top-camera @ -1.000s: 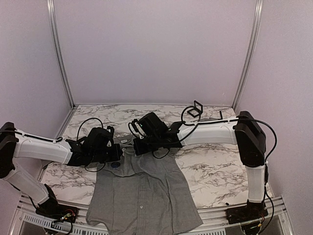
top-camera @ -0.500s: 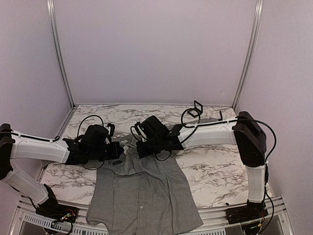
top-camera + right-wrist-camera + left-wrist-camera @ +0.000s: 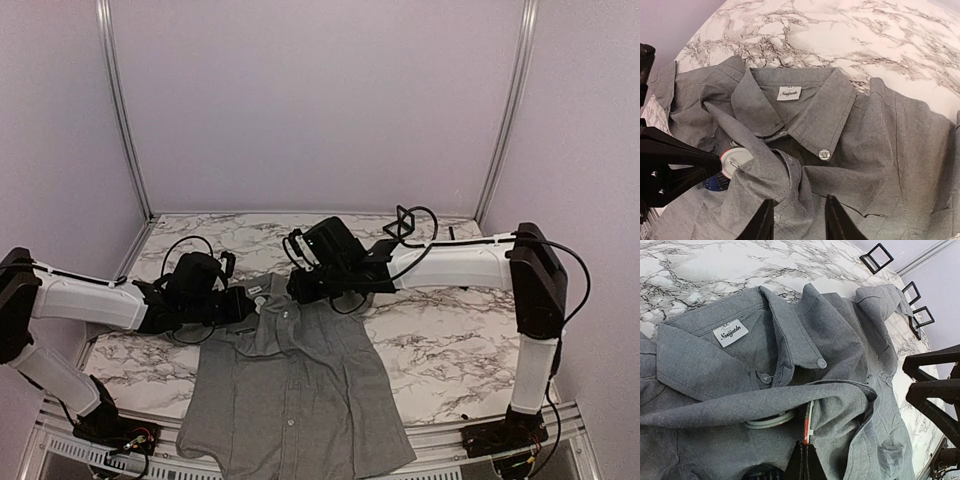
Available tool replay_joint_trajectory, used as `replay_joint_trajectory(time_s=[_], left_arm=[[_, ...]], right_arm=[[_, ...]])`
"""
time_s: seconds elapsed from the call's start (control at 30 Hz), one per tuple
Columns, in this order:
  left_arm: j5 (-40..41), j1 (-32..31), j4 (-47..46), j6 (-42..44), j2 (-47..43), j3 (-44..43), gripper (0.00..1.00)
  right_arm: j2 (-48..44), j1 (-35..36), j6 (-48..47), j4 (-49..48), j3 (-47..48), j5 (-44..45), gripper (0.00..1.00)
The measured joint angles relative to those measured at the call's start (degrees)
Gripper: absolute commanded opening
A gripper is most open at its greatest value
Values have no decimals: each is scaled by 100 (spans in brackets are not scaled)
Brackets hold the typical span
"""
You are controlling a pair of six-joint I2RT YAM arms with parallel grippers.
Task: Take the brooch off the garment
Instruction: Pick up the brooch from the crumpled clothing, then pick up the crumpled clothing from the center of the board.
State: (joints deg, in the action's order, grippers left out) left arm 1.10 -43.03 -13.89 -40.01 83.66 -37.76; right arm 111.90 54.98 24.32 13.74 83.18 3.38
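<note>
The task looks to be in its middle. The brooch (image 3: 736,161) has been found and reached, but it is not yet off the shirt (image 3: 290,390), because a fold of the grey cloth covers about half of it. It sits just below the collar (image 3: 805,117), toward the left arm's side, and shows a round white face with a red edge. The left gripper (image 3: 805,452) comes in from the left of the collar. Its fingers are pressed together to a narrow point that meets the rim of the brooch, so I judge that the rim is pinched between them, though the contact is small in the pictures. To the right of the brooch, under the middle of the collar, hangs the right gripper (image 3: 800,210). Its fingers are well apart and hold nothing. The cloth lies between and under them, and I cannot tell if they press on it. What is left is to free the brooch from the cloth and carry it away from the shirt, probably while the right fingers keep the cloth down.
</note>
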Motion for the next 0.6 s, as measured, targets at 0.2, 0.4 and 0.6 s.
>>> replay_joint_trajectory(time_s=[0.2,0.4,0.6], left_arm=[[-269,164,92,-55,205,-212,0],[-562,323,442,-74,227,-446,0],[-892,520,767,-72,271,-669,0]], right_arm=[[-190,74,-92,-28,-133,129,65],[-186,356,-240,-44,-214,389,73],[-116,575,-376,-125,-216,625,77]])
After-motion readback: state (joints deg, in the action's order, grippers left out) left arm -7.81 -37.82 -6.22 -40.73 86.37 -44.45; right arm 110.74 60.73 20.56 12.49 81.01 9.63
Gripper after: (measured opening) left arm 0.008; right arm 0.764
